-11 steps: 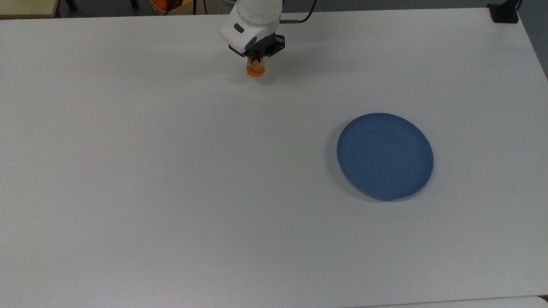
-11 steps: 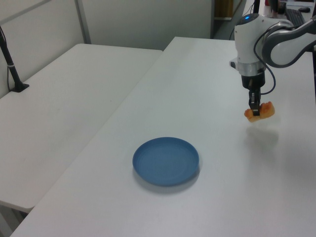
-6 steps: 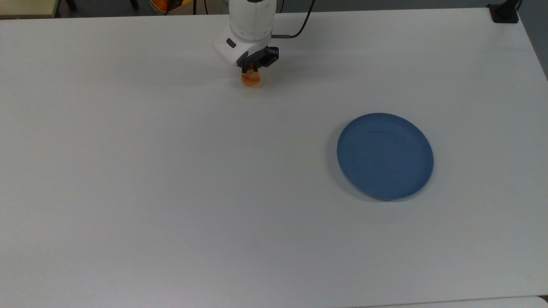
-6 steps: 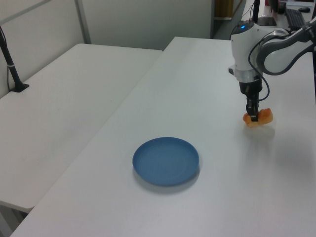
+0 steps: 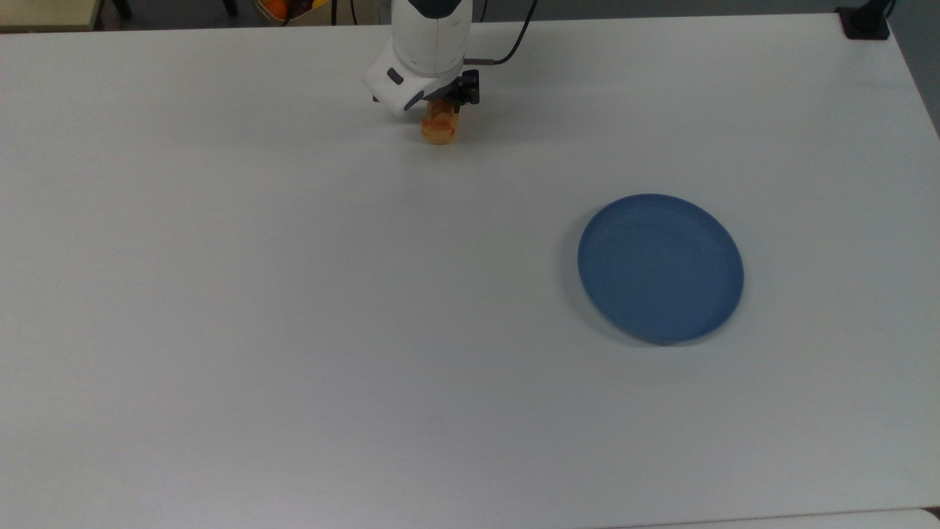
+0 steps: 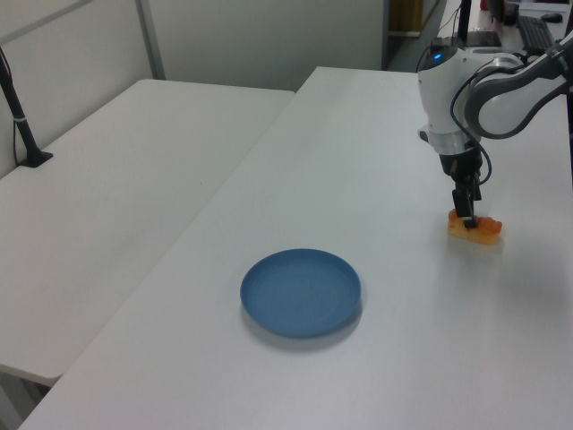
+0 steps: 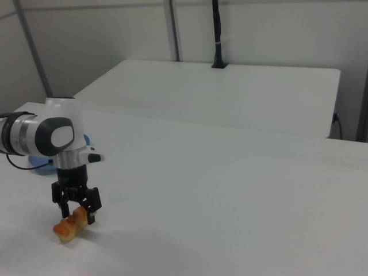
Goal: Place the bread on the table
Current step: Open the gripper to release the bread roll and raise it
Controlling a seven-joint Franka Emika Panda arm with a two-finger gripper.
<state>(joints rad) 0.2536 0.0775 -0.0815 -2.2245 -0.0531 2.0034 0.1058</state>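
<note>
Bread (image 5: 439, 129) lay near the table's (image 5: 294, 294) far edge in the top view, under the gripper (image 5: 440, 110); the blue plate (image 5: 660, 268) sat well apart from it. In the left view the bread (image 6: 475, 230) looked flat on the table, gripper (image 6: 466, 215) at its top. In the right view the fingers (image 7: 91, 215) stood spread, straddling the bread (image 7: 69, 225), not clamping. I judged placement done; next I needed a straight lift clear.
</note>
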